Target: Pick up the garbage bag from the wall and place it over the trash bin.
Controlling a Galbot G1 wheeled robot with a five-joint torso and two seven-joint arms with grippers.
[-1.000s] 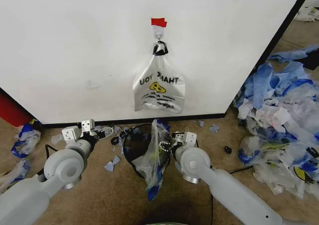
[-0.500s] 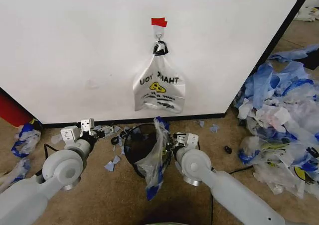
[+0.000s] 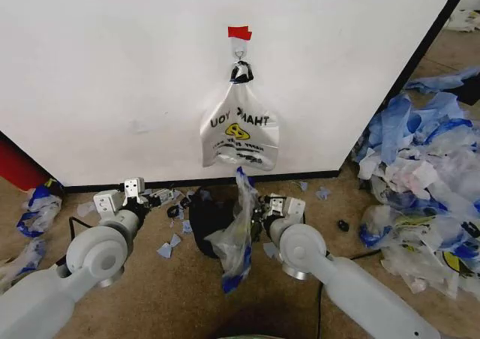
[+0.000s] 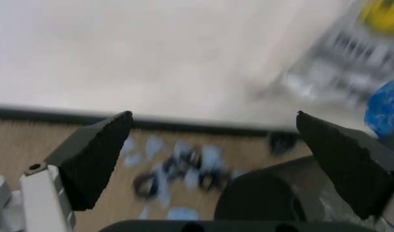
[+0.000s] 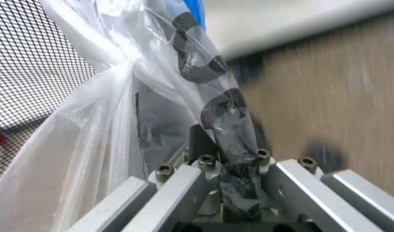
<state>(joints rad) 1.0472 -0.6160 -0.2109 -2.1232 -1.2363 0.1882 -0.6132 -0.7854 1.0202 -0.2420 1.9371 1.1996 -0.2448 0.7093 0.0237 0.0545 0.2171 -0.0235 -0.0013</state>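
The garbage bag (image 3: 238,234), clear plastic with blue trim, hangs crumpled from my right gripper (image 3: 259,213), which is shut on its upper part. The bag drapes down over the right side of the black mesh trash bin (image 3: 201,220). In the right wrist view the jaws (image 5: 216,150) clamp a twisted strip of the bag (image 5: 106,125), with the bin's mesh (image 5: 29,63) beside it. My left gripper (image 3: 154,198) is open, low by the bin's left side, holding nothing; its fingers (image 4: 94,154) stand wide apart. The wall (image 3: 112,69) stands behind.
A white-clear smiley bag (image 3: 240,133) with a black top hangs from the hook (image 3: 238,52) under red tape (image 3: 239,33). A heap of blue-and-white plastic scraps (image 3: 420,181) lies right. Small scraps (image 3: 169,245) and more plastic (image 3: 34,211) lie left of the bin.
My right gripper has shifted a little right with the bag, drawing it taller and off the bin's middle toward its right rim. The left gripper has barely moved.
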